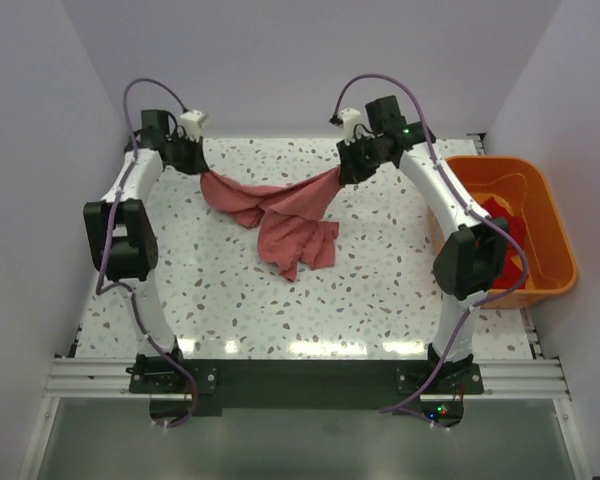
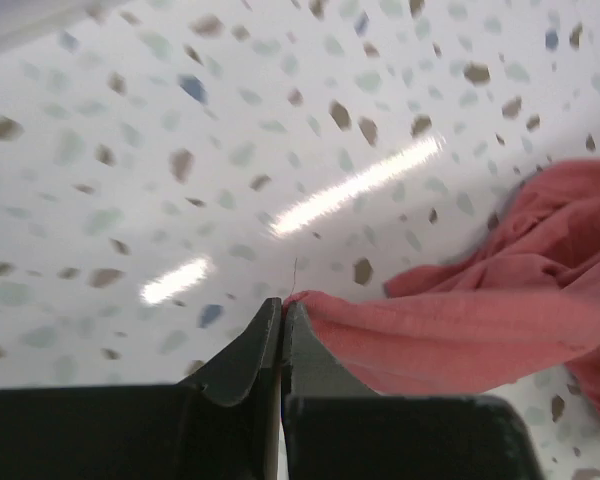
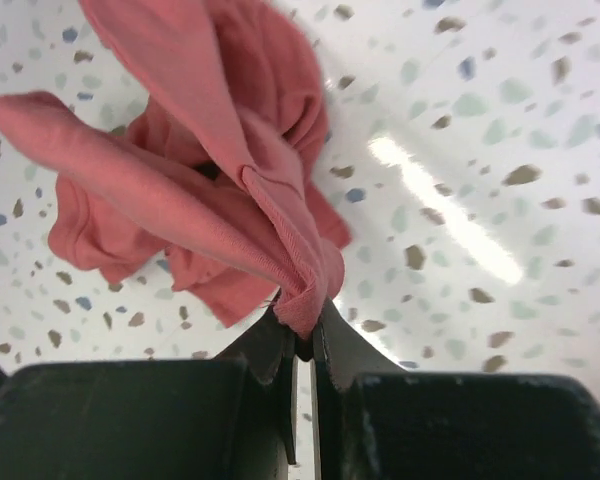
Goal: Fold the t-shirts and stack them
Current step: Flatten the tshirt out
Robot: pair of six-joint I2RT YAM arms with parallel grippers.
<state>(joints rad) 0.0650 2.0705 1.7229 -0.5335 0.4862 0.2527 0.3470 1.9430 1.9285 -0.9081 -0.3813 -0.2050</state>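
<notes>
You've barely begun: left gripper (image 1: 201, 168) and right gripper (image 1: 341, 172) each pinch the unfolded shirt (image 1: 290, 225) at upper centre. Nothing is stacked, and red cloth waits in the bin (image 1: 492, 161) at right.

Orange bin (image 1: 495, 162) right; near tabletop (image 1: 360, 300) seemingly open

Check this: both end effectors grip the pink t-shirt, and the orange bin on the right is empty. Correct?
The orange bin is not empty: the top external view shows red fabric inside it. The left end effector and right end effector do both grip the pink t-shirt.
</notes>
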